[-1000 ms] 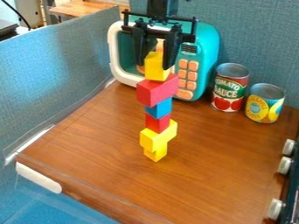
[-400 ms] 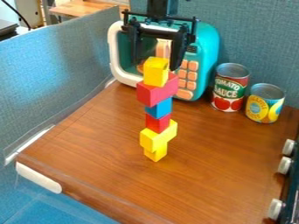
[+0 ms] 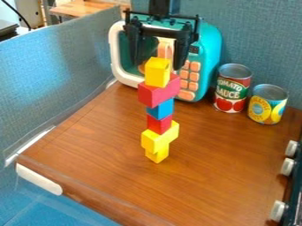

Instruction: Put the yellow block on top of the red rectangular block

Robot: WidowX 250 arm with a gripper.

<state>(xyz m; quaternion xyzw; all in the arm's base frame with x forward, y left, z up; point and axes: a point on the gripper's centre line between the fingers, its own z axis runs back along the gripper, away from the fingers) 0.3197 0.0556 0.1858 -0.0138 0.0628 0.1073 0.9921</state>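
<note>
Yellow block (image 3: 157, 72) stands on top of the red rectangular block (image 3: 156, 94), and these 2 blocks touch each other. They are the upper part of a tower of 6 blocks. Under the red rectangular block there is a blue block (image 3: 160, 109), then a smaller red block (image 3: 159, 125), then a long yellow block (image 3: 154, 140), and at the bottom a small yellow block (image 3: 157, 156), which rests on the brown wooden surface (image 3: 227, 167). The tower is upright, although its blocks point in different directions. Black gripper (image 3: 158, 66) hangs down from the top edge of the view, with its 2 fingers spread widely apart and nothing held between them. Behind the tower stands a teal toy microwave (image 3: 210, 46) with orange buttons. To the right of it there are 2 cans, a taller can (image 3: 232, 88) and a shorter can (image 3: 268, 104), near each other. At the right edge are 3 pale knobs (image 3: 287, 167).
</note>
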